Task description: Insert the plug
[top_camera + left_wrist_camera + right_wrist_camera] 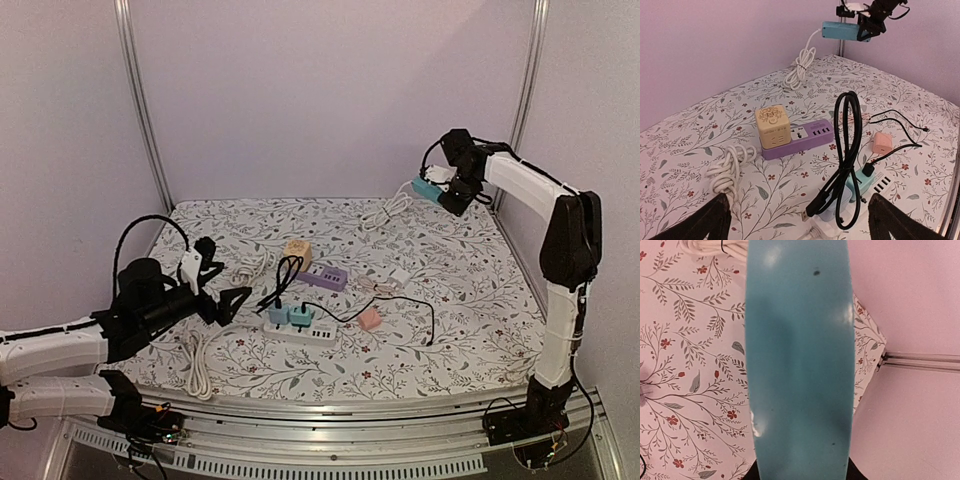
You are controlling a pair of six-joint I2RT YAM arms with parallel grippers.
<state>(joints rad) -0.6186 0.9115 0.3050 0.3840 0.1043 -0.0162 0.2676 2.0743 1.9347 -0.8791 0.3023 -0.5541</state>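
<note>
The right fingers (453, 197) hold a teal power strip (427, 188) aloft, well above the floral tablecloth (470, 290).

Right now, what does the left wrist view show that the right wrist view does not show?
Only left wrist: the yellow cube socket, the purple power strip, the pink adapter, the black cable, and the right gripper holding the teal power strip in the air. Only right wrist: that strip's plain face, close up. Both: this strip, the floral cloth, a white coiled cord.
</note>
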